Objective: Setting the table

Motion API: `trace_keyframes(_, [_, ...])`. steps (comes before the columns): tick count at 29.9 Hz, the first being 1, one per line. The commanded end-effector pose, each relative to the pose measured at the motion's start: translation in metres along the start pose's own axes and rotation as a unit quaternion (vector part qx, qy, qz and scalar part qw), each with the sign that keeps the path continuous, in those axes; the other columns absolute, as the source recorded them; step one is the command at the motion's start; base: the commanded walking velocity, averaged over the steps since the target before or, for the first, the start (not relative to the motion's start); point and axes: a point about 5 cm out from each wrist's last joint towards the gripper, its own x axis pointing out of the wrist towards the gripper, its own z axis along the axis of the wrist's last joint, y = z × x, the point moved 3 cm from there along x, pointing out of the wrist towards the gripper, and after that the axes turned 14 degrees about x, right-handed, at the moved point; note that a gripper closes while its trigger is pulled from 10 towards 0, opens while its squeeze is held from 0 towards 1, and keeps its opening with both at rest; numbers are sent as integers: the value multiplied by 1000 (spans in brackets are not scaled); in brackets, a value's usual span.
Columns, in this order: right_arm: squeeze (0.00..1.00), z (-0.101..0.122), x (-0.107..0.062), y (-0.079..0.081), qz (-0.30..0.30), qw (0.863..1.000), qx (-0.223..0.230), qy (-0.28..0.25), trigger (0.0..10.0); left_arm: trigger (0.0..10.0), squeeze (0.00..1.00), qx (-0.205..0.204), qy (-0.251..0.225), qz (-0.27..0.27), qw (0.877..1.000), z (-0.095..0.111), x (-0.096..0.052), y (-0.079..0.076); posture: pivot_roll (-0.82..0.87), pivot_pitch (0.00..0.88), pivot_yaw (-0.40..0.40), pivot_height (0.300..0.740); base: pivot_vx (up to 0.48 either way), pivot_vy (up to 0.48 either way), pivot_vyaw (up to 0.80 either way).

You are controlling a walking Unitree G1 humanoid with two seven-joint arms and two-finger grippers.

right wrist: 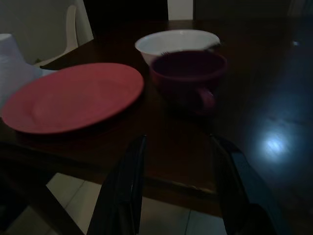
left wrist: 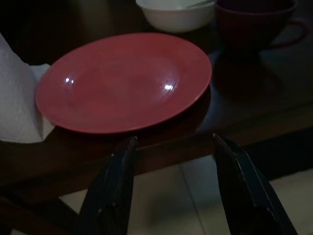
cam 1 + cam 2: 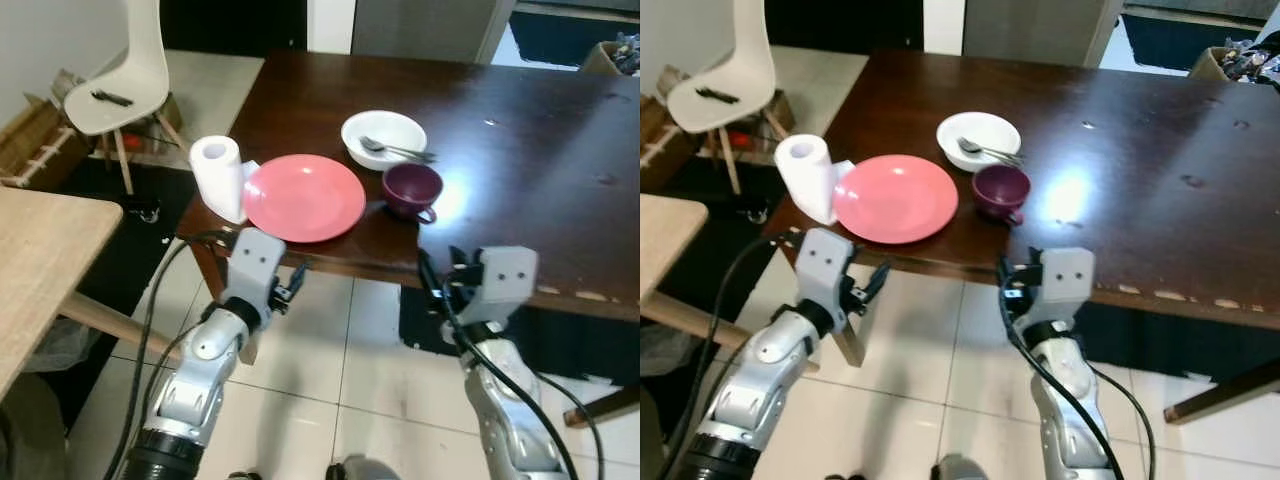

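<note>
Tiled floor, dark wooden table ahead, its near-left corner carrying the tableware; a white chair is standing beyond, and a lighter wooden tabletop is showing at the robot's left.

Items are sitting grouped near the table's front edge: pink plate close to the edge, roll of paper towel touching its left side, purple cup just beside its right with the handle pointing toward the robot, white bowl behind the cup holding a fork (possibly more cutlery; too small to tell). Judgement: the pieces are clustered as if delivered together and are awaiting spreading into a place setting.

The left gripper is moving below and in front of the table edge, fingers spread wide and holding nothing, aiming at the plate. The right gripper is doing likewise, parted wide and empty, lining up on the cup.

Both are moving just off the edge, presumably so either can reach in level over the tabletop without knocking the rim.
</note>
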Motion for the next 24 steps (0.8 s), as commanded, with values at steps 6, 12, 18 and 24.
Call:
trace_keyframes(6, [0,-2,-3,-6,-10,1000,-2,9,10000,10000,0,-4,11,-6,1000,-4,0,-3,-208,73,78,740,0,-200,0])
trace_keyframes(12, [0,-3,-3,-6,-10,1000,-1,10,10000,10000,0,-13,20,-3,1000,-5,1,-2,-207,71,79,740,0,0,0])
trace_keyframes(18, [0,-4,-3,-5,-10,1000,0,11,10000,10000,0,-19,26,2,999,-7,2,0,-207,71,79,740,0,0,0])
trace_keyframes(24, [0,-4,-3,-5,-9,1000,1,11,10000,10000,0,-21,27,9,999,-7,3,3,-209,68,80,740,0,0,0])
